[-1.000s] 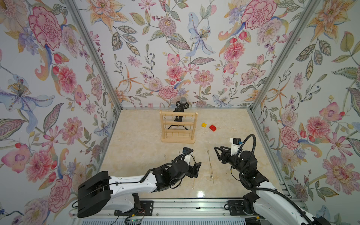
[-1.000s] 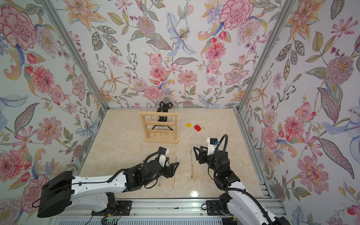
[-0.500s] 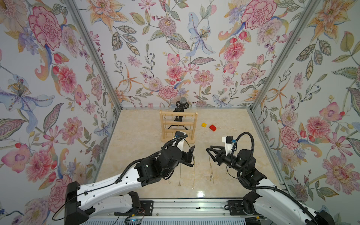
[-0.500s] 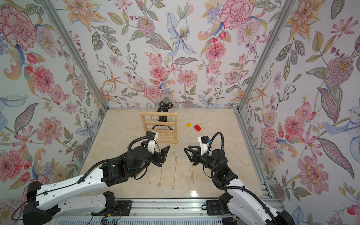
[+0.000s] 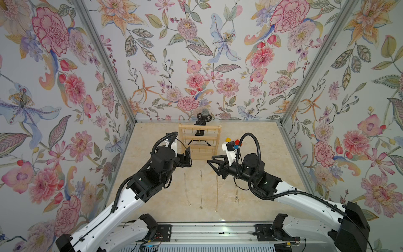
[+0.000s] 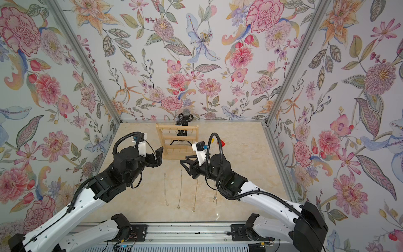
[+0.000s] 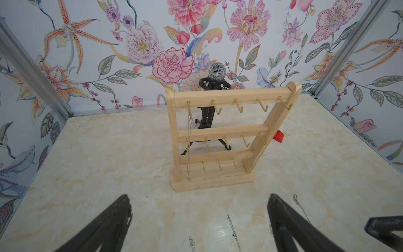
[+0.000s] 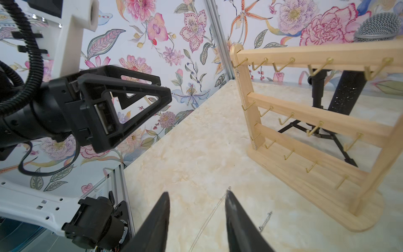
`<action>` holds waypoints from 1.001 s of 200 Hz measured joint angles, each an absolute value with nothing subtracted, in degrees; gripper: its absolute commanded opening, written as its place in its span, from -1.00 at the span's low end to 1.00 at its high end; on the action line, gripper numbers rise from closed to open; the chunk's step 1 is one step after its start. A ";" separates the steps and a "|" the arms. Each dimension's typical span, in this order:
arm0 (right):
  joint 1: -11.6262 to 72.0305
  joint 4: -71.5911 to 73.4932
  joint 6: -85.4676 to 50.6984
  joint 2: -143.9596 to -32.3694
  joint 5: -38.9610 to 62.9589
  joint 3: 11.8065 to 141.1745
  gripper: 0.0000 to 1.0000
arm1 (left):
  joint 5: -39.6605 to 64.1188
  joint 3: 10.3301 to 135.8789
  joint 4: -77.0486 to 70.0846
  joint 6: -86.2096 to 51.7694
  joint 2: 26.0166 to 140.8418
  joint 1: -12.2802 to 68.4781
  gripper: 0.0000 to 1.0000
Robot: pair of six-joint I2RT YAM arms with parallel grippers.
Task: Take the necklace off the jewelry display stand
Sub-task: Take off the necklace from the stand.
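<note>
Thin silver chain necklace [image 7: 189,139] hanging upright off pale wooden three-rail jewelry display stand [image 7: 222,132], twelve o'clock from wide-spread left gripper [image 7: 198,198], the nearer; right gripper [image 8: 197,194] part-spread, empty

White link shells [image 5: 130,203], black joints [image 5: 163,159]; ribbed black cables [image 5: 258,144] arching by each wrist; tool fingers [image 8: 164,98] black triangular frames.

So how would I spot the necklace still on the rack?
Find the pale wooden stand near the back wall. A thin silver chain hangs from the top rail's end hook on the left arm's side; every other chain lies flat on the table.
</note>
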State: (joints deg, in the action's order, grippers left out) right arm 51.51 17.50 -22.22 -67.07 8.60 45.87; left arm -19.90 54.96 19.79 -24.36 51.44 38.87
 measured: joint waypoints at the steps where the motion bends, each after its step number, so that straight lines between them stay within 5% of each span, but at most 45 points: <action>1: 51.55 17.45 -22.22 -67.22 8.47 46.02 -0.17 | -19.88 54.89 19.77 -24.36 51.37 38.72 0.98; 79: 54.41 13.47 -22.22 -86.13 -1.30 63.61 -0.23 | -16.84 52.01 22.04 -23.51 49.28 26.35 0.98; 200: 52.95 11.75 -23.38 -108.75 -6.50 86.74 -0.31 | -12.82 43.18 27.42 -22.44 44.10 25.50 0.98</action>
